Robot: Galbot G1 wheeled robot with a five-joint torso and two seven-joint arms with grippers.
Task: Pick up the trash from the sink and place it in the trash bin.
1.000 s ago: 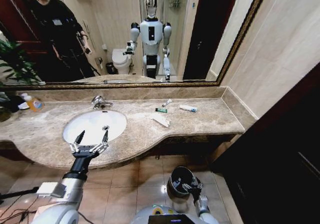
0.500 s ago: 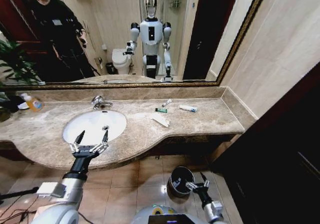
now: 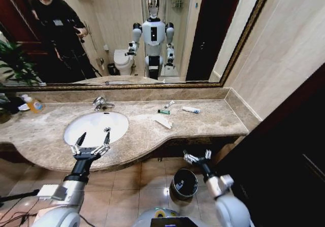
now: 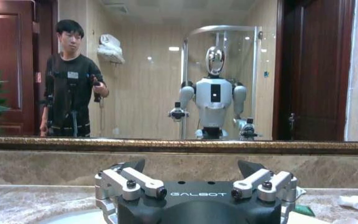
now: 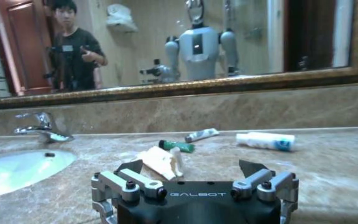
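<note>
The right claw [image 3: 198, 157] has risen from beside the trash bin [image 3: 184, 183] at lower centre to worktop height, released and empty, presumably returning for the trash [image 3: 163, 121] lying mid-frame right of the sink [image 3: 96, 127], while the left claw [image 3: 91, 144] hovers released over the basin's front edge.

Open bench [image 3: 213, 120] is being left clear around the tubes [image 3: 191, 109] and paper scrap [image 3: 163, 121]; behind them, passage is being blocked by the mirror [image 3: 203, 34], with the faucet [image 3: 100, 103] crowding the sink [image 3: 96, 127].
</note>
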